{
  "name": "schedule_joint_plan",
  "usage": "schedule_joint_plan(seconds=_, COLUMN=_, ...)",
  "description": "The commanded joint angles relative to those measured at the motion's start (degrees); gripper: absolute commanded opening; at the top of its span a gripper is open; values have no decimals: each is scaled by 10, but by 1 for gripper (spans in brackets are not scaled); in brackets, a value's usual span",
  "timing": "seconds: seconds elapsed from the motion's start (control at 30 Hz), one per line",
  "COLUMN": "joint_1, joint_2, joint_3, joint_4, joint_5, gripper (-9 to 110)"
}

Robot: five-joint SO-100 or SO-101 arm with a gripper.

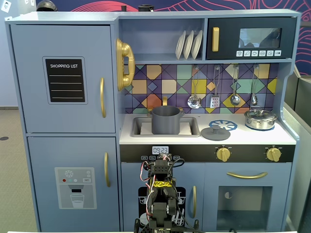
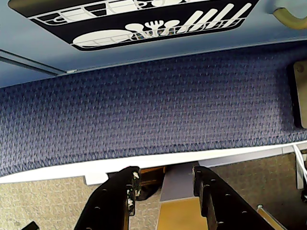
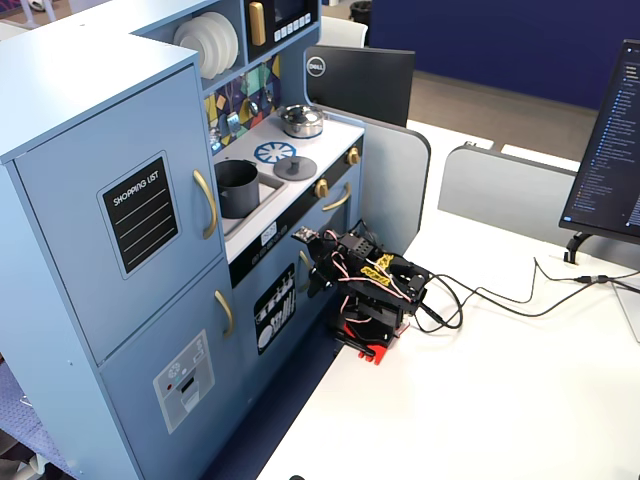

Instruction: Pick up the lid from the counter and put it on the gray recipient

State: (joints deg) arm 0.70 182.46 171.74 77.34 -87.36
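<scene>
On counter: flat round matte lid (image 1: 215, 132) beside cylindrical gray recipient (image 1: 165, 120).

Arm (image 3: 368, 285): black printed body, boxy servo housings; thin red, black and white wires looped between joints; yellow tag on top of a middle segment (image 1: 163, 184); red clamp (image 3: 362, 340) at the base; black cables trailing off the base; gripper (image 2: 165, 184): two black matte fingers, small round holes along them.

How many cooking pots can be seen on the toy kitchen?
2: a matte dark gray cylindrical pot in the sink, and a small shiny silver lidded pot on the right end of the counter.
</scene>
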Motion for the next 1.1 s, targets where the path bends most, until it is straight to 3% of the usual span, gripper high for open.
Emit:
schedule_joint_plan(seconds=0.0, joint_1=61, joint_2=-4, joint_3=3, joint_4=99, joint_5=29, gripper=0)
schedule_joint_plan(seconds=0.4, joint_1=65, joint_2=-4, joint_3=-4, joint_4=62, joint_5=13, gripper=0)
schedule_joint_plan(seconds=0.67, joint_1=95, joint_2=-115, joint_3=-218, joint_4=-38, joint_5=-15, gripper=0)
schedule_joint_plan(seconds=0.8, joint_1=148, joint_2=-115, joint_3=-275, joint_4=-178, joint_5=11, gripper=0)
schedule_joint_plan(seconds=0.9, joint_1=194, joint_2=-94, joint_3=-284, joint_4=-265, joint_5=-79, gripper=0)
schedule_joint_plan(seconds=1.07, joint_1=266, joint_2=-105, joint_3=-326, joint_4=-347, joint_5=-122, gripper=0)
